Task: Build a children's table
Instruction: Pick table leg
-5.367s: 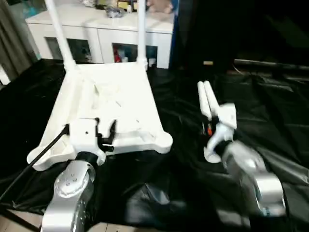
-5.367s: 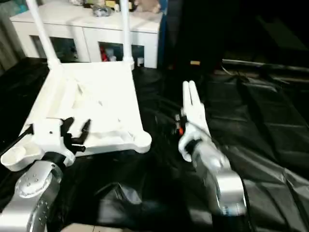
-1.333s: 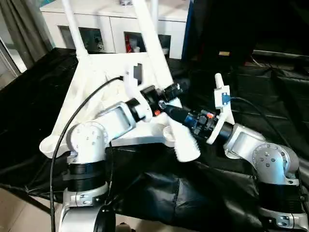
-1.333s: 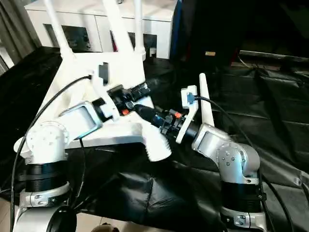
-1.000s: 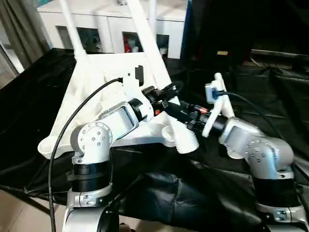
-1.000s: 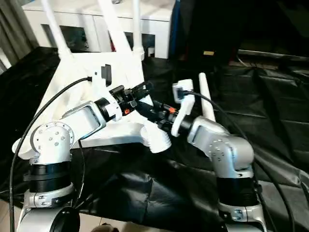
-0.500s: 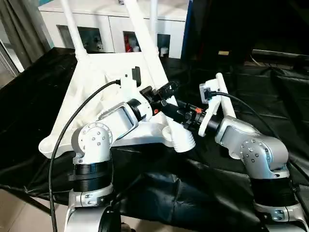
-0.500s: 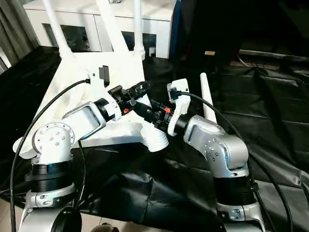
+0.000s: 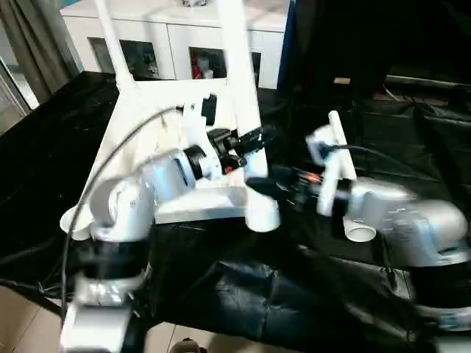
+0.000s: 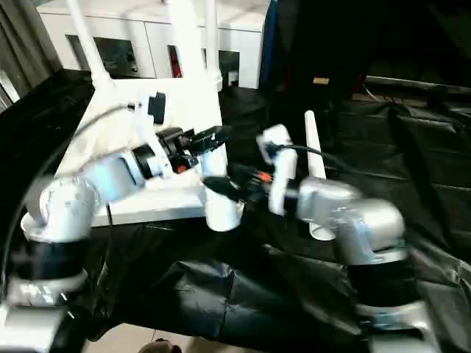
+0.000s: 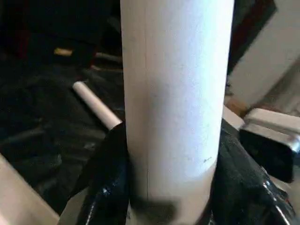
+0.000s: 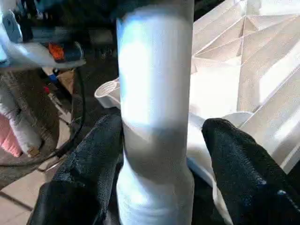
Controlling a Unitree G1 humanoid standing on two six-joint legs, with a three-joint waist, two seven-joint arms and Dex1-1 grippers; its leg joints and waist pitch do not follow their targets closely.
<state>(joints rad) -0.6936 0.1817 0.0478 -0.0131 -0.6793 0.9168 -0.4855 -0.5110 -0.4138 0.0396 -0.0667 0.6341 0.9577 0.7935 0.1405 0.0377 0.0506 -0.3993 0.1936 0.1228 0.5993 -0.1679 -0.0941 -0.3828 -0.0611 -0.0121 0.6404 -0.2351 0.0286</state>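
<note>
Near edge, leg (image 9: pixel 243 110): gone from tilted to upright over front-right socket (image 9: pixel 263 213); seating next, prob.
Left gripper (image 11: pixel 164 201): clamped on leg.
Right gripper (image 12: pixel 157 154): open around leg.
Tabletop (image 9: pixel 158 129): upside-down on black sheet (image 9: pixel 243 287), 2 legs fitted at far corners.
Spare leg (image 9: pixel 340 154): lying by right arm.

white table leg (image 11: pixel 176 93), white ribbed tabletop (image 9: pixel 158 129), black cloth (image 9: pixel 412 154), silver forearms (image 9: pixel 412 228).

Silver jointed forearms (image 9: pixel 121 209), white wrist housings, black fingers (image 12: pixel 241 173), thin black cables (image 9: pixel 110 158), orange markings.
</note>
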